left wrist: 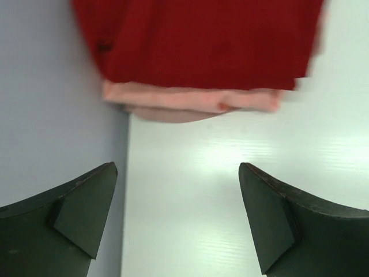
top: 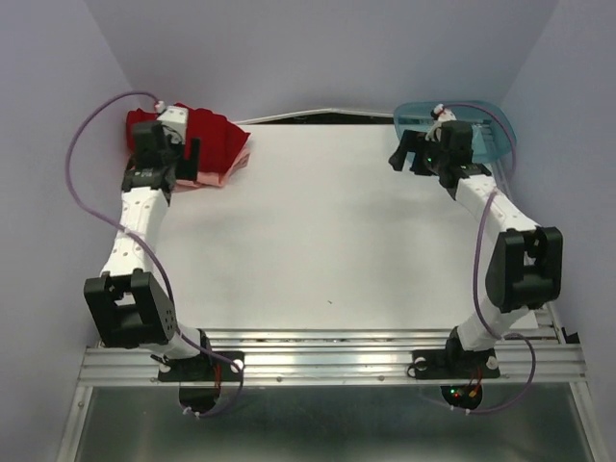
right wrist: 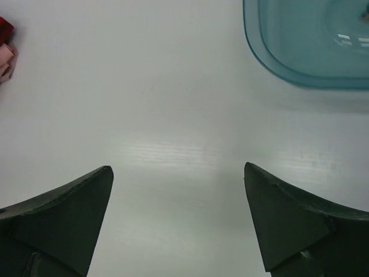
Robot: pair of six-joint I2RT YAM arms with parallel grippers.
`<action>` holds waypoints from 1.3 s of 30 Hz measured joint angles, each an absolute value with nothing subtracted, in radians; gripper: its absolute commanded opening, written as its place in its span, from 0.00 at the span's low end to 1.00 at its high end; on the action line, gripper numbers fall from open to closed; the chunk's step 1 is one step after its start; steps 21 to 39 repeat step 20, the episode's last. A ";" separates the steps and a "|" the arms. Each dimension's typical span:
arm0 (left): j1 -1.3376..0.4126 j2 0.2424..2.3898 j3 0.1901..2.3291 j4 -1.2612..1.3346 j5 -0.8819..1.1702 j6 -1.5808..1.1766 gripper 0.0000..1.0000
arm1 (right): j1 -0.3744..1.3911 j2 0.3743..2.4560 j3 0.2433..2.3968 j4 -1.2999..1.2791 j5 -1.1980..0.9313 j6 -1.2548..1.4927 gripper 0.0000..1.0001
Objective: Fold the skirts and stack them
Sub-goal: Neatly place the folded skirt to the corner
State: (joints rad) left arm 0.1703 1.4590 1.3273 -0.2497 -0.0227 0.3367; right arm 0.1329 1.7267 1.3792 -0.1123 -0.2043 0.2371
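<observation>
The deep red skirt (top: 214, 137) lies folded on top of the salmon-pink skirt (top: 223, 169) at the table's far left corner. In the left wrist view the red skirt (left wrist: 202, 40) covers the pink one (left wrist: 190, 99), whose edge shows below it. My left gripper (top: 173, 152) is open and empty, just in front of the stack, apart from it (left wrist: 177, 173). My right gripper (top: 416, 154) is open and empty at the far right, over bare table (right wrist: 177, 173).
A translucent teal tray (top: 496, 125) sits at the far right corner, behind the right gripper; its rim shows in the right wrist view (right wrist: 271, 57). The left wall (left wrist: 52, 115) is close beside the left gripper.
</observation>
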 measured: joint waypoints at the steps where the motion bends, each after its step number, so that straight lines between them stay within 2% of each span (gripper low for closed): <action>1: 0.118 1.456 1.323 -0.253 -0.032 0.344 0.99 | 0.103 1.684 1.326 -0.131 -0.224 0.231 1.00; 7: -0.252 1.468 1.298 -0.270 -0.016 0.348 0.99 | 0.039 1.515 1.058 -0.195 -0.280 0.179 1.00; 13: -0.427 1.518 1.195 -0.250 0.026 0.291 0.99 | 0.039 1.417 0.882 -0.276 -0.339 0.140 1.00; 20: -0.483 1.540 1.089 -0.210 0.070 0.224 0.99 | 0.039 1.241 0.780 -0.310 -0.405 0.103 1.00; 39: -0.483 1.540 1.089 -0.210 0.070 0.224 0.99 | 0.039 1.241 0.780 -0.310 -0.405 0.103 1.00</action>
